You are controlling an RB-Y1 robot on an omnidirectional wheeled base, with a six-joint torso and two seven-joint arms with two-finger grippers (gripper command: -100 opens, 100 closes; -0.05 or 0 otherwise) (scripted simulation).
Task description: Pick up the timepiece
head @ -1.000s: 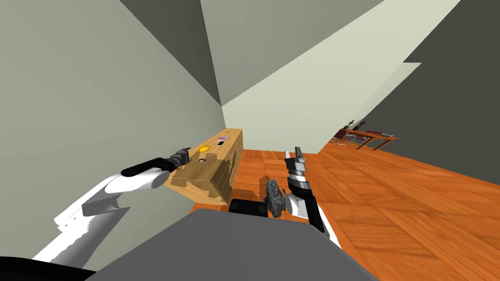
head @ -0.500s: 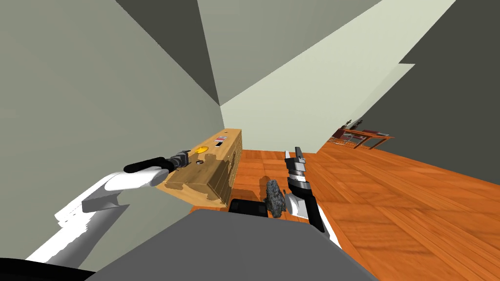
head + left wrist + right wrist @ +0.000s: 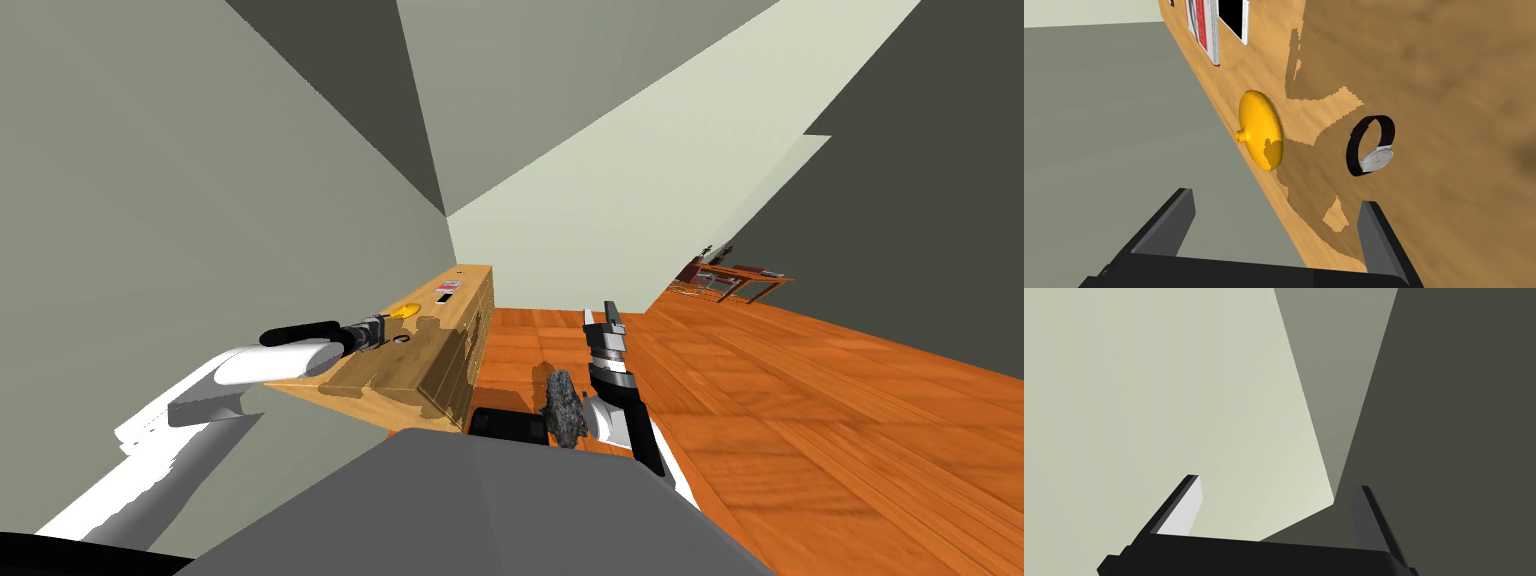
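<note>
The timepiece is a wristwatch (image 3: 1371, 146) with a black strap and a silver face. It lies on the wooden dresser top (image 3: 1449, 100) and appears as a small ring (image 3: 403, 340) in the head view. My left gripper (image 3: 1276, 196) is open and hangs a short way before the watch, which sits just beyond its right finger (image 3: 1374, 225). From the head camera the left gripper (image 3: 388, 325) is over the dresser's wall-side edge. My right gripper (image 3: 610, 312) is raised over the floor, its fingers open (image 3: 1279, 480) and empty.
A yellow disc-shaped object (image 3: 1261, 131) lies beside the watch, toward the wall. Farther along the dresser (image 3: 440, 370) lie a red and white book (image 3: 1204, 30) and a black flat device (image 3: 1234, 20). A dark grey lump (image 3: 565, 405) sits by my right arm. A low table (image 3: 745, 278) stands far right.
The head picture has shifted: I have moved, and the dresser top now reaches farther under my left arm. My left gripper stays just short of the watch. The right arm is unchanged.
</note>
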